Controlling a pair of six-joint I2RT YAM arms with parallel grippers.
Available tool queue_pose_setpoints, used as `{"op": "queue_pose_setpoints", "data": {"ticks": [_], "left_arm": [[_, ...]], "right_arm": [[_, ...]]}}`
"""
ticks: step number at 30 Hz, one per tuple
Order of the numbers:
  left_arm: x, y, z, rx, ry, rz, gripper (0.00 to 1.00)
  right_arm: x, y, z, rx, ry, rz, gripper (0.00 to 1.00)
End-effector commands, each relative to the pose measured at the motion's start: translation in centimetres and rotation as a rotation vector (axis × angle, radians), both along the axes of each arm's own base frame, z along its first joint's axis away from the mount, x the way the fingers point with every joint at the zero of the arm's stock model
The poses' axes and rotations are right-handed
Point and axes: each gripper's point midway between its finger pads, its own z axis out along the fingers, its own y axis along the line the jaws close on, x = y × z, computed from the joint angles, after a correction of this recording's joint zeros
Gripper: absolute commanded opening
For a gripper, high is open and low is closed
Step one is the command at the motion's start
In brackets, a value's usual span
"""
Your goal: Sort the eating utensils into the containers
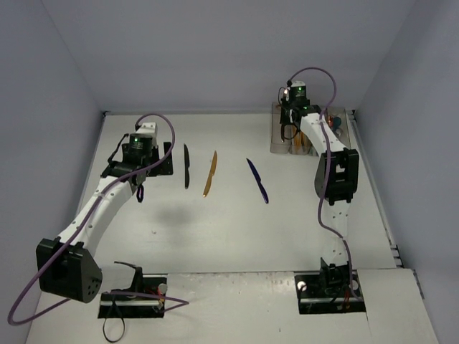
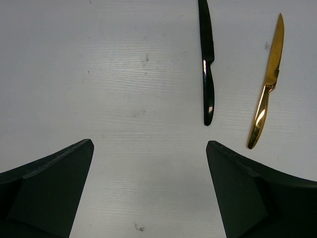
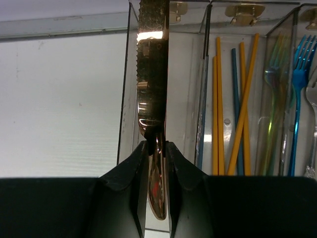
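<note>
Right fingers (image 3: 132, 173) clamped on gold knife (image 3: 151, 74); left fingers (image 2: 49, 191) apart over scuffed white table (image 2: 124, 74); pale walls (image 1: 229, 50)

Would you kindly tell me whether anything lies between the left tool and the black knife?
Nothing visible does: only bare table separates the open left tool from the black knife; the gold knife lies farther right, clear of that path.

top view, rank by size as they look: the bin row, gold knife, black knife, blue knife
1. bin row, clearly largest.
2. gold knife, blue knife and black knife: too alike to rank.
</note>
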Motion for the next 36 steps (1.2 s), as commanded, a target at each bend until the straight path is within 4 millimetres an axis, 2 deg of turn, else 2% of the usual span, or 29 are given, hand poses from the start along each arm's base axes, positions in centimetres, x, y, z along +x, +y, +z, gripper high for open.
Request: {"op": "queue_pose_setpoints", "data": {"ticks": [1,4,12,13,17,22,24,28,30,31,32,36], "left_arm": [[1.4,-0.3,2.9,-0.034,-0.082,0.011,0.97],[1.4,-0.4,2.8,-0.037,-0.077,0.007,0.97],[1.4,-0.6,2.7,-0.046,-0.073,0.001,0.97],[1.4,-0.6,2.7,-0.045,-0.073,0.002,0.97],[1.4,-0.5,2.7,-0.044,-0.073,0.003,0.97],[1.4,-0.7,2.7,-0.047,-0.072,-0.003,0.97],[1.4,-0.7,2.7,-0.047,-0.072,-0.002,0.97],[1.4,-0.8,2.7,-0.051,-0.071,-0.007,0.97],[1.4,-0.8,2.7,-0.051,-0.068,-0.005,0.97],[1.5,-0.7,2.7,-0.051,-0.068,-0.004,0.97],[1.4,-0.8,2.7,-0.052,-0.068,-0.007,0.97],[1.4,-0.7,2.7,-0.051,-0.068,-0.003,0.98]], "right_arm": [[1.7,1.1,2.9,0.030,-0.109,0.039,0.00],[1.3,1.1,0.9,0.032,-0.073,0.042,0.00],[0.3,0.5,0.2,0.005,-0.052,0.032,0.02],[0.1,0.3,0.0,0.001,-0.046,0.027,0.05],[-0.5,0.0,0.2,-0.006,-0.041,0.019,0.28],[-1.4,-0.3,1.6,-0.021,-0.054,0.020,0.39],[-2.1,-0.2,3.9,-0.031,-0.087,0.025,0.42],[-4.5,0.3,6.1,-0.070,-0.109,0.043,0.50],[-6.4,1.5,8.4,-0.080,-0.142,0.068,0.59],[-7.3,1.6,8.7,-0.089,-0.142,0.071,0.62],[-8.3,2.9,8.8,-0.093,-0.142,0.096,0.65],[-12.3,5.2,7.3,-0.071,-0.093,0.140,0.70]]}}
